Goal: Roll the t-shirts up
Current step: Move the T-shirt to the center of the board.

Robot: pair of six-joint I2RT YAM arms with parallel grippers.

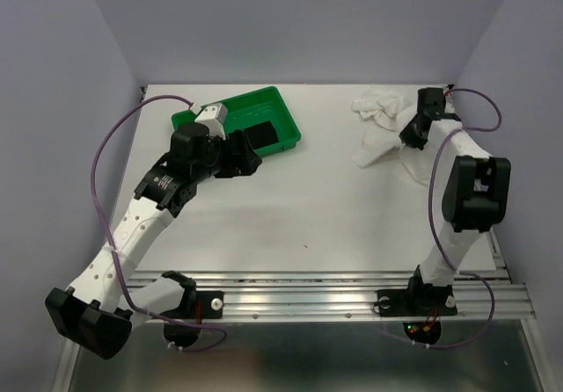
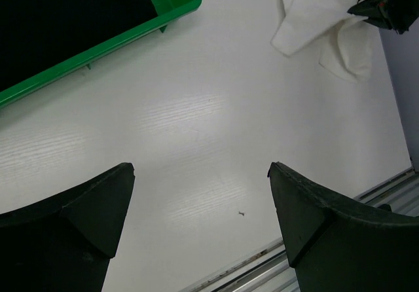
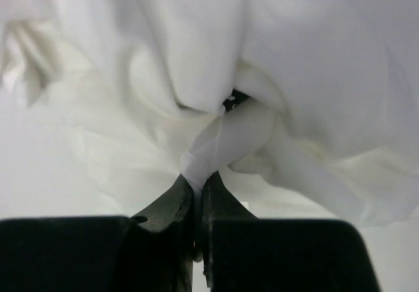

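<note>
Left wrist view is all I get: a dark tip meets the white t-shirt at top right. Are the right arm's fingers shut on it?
Observer: Yes. In the right wrist view the right gripper has its fingers shut, pinching a fold of the white t-shirt.
Operator: Is that shirt spread flat anywhere?
Observer: No. From above it lies crumpled in a heap near the far right corner of the table.
Operator: And the black in the tray?
Observer: From above, the black t-shirt is a dark strip along the front of the green tray, with green floor showing around it.
</note>
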